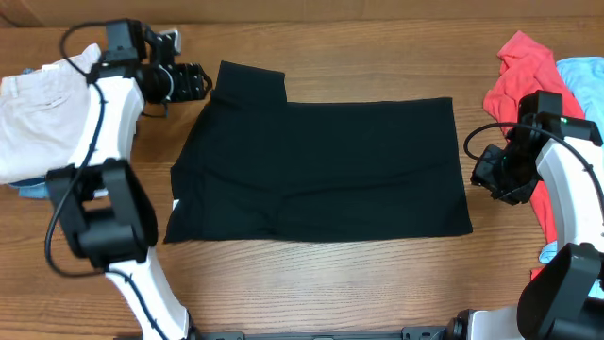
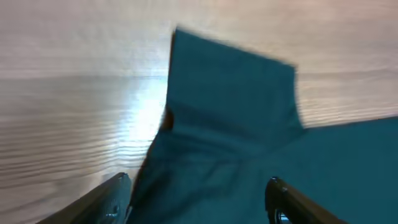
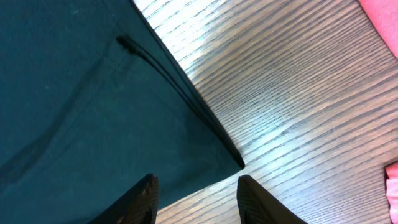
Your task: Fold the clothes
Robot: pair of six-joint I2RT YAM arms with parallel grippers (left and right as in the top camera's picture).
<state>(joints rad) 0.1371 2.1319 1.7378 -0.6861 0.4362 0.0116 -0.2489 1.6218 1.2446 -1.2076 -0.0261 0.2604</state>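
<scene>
While one black garment lies spread flat mid-table, two grippers flank it: the left gripper hovers with jaws apart by its one upper-left sleeve, and the right gripper, also released, sits at its right edge. One coral-red garment and one light blue garment lie right, one beige garment left

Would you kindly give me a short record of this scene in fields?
garment: black shirt, spread flat on the table, one sleeve sticking out
left arm: jaws open, by that sleeve
right arm: jaws open, at the shirt's right edge
left side: beige trousers
right side: red garment, light blue garment
</scene>
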